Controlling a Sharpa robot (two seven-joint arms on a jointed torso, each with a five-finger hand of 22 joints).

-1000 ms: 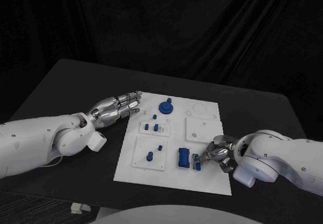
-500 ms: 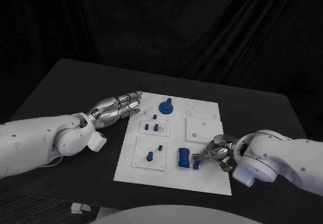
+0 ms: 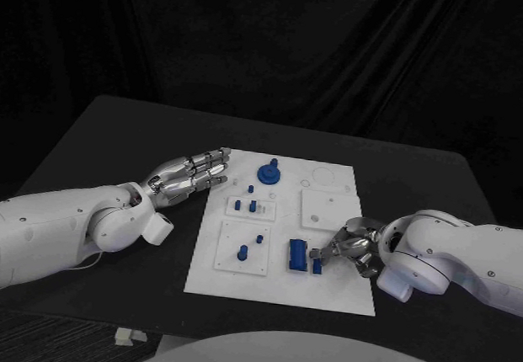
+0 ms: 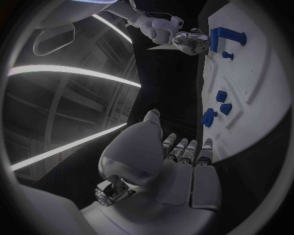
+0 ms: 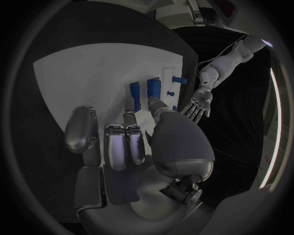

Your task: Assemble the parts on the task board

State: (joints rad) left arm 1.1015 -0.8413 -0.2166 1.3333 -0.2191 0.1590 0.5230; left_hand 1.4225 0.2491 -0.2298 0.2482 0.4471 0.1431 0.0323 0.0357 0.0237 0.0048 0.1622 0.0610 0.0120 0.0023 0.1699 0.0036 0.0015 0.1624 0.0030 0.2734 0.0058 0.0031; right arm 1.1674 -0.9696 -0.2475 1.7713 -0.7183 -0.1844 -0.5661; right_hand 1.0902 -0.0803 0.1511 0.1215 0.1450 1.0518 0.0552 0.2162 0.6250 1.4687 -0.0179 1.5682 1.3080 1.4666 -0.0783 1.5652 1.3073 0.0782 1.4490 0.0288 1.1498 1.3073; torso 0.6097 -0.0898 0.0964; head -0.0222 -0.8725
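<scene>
We see the task board (image 3: 280, 292) at table centre, a white plate on the black table (image 3: 108, 127), long axis running 6 to 12 o'clock.

Nearest in: right hand (image 3: 352, 249) at the board's 4 o'clock edge, fingers reaching onto the plate. Fingertips sit at the small blue block (image 3: 317, 264); right wrist view shows the thumb and a finger closing on its end (image 5: 134, 94), other fingers curled short of it. We read that as a pinch, but contact is too small to confirm fully. The tall blue block (image 3: 296, 254) stands just beside it, toward 9 o'clock, apart from the fingers.

Further toward 9 o'clock, on a raised panel: the blue peg pair (image 3: 248, 249), standing upright.

Mid-board: small blue studs (image 3: 248, 204) on a second panel.

Left hand (image 3: 189, 175) lies at the board's 10 o'clock edge, fingers straight and slightly spread, holding nothing, tips just beside the plate rim. Left wrist view confirms flat, extended fingers (image 4: 183, 149).

Far end, 12 o'clock: round blue knob (image 3: 269, 177) standing upright on the board.
</scene>
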